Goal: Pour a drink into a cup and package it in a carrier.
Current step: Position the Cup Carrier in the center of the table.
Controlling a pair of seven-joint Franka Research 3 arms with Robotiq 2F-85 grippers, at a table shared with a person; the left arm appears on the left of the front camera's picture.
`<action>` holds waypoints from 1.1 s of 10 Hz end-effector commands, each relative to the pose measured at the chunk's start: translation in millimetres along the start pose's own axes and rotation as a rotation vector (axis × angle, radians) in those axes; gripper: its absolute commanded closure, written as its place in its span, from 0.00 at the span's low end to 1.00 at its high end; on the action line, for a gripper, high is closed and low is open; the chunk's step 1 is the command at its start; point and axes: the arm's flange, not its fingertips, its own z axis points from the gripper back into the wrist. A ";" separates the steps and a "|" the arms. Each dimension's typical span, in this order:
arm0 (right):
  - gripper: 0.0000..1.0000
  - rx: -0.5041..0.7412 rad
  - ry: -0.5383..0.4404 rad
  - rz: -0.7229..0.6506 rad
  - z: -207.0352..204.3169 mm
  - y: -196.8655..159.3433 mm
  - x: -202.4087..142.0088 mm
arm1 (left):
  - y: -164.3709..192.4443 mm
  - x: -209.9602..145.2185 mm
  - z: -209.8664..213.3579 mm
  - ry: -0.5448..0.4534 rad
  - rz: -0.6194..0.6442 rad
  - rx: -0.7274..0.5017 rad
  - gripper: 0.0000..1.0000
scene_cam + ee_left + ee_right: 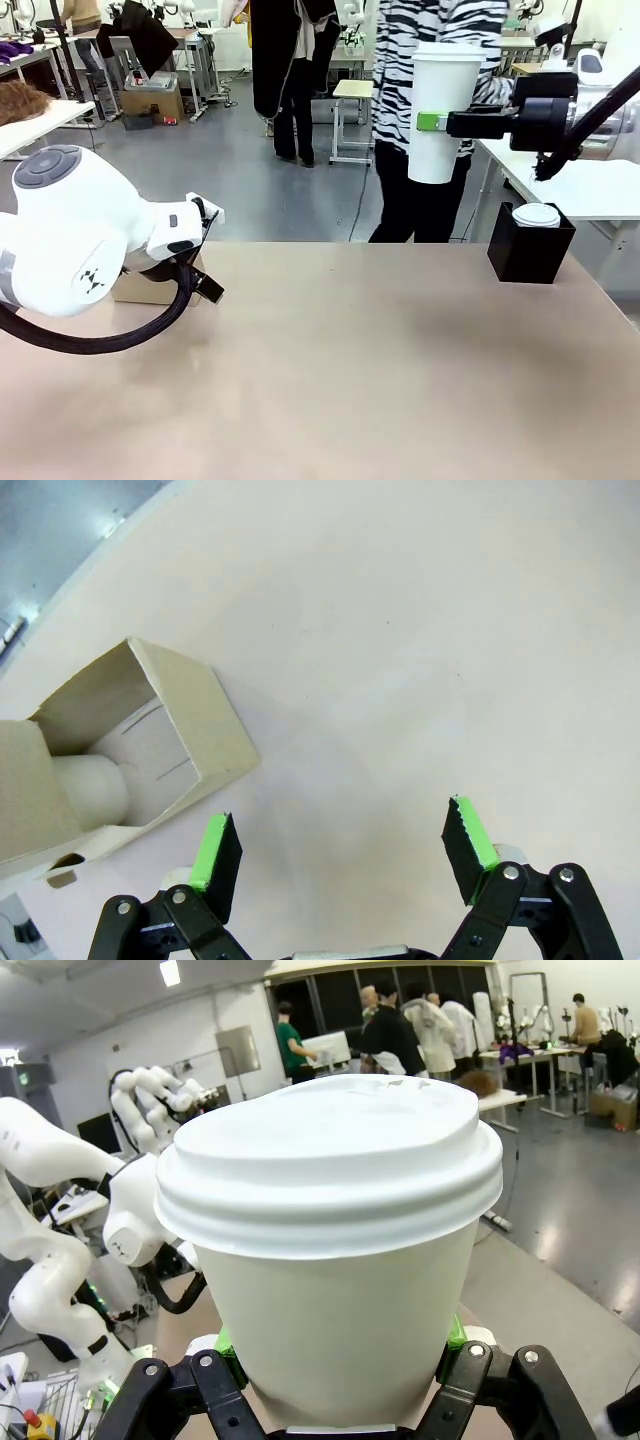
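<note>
Left wrist view: carrier [200, 720] interior beside left hand [342, 818]

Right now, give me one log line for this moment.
right gripper: shut on tall white lidded paper cup, held high | left gripper: open, beside brown cardboard carrier | cup not yet in carrier

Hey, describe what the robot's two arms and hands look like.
The left arm and right arm are glossy white. The left has rounded joints, a grey round cap and a looping black cable. The left hand and right hand are black linkages with bright green finger pads.
</note>
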 end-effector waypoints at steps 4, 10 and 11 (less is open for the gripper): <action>0.20 -0.012 -0.023 0.026 -5.0 -0.7 0.8 | 15.4 46.1 67.2 0.082 0.094 0.016 0.00; 0.20 -0.012 -0.023 0.026 -5.0 -0.7 0.8 | 69.6 108.8 151.0 0.156 0.279 0.118 0.00; 0.20 -0.012 -0.023 0.026 -5.0 -0.7 0.8 | 88.0 110.1 150.0 0.172 0.326 0.156 0.00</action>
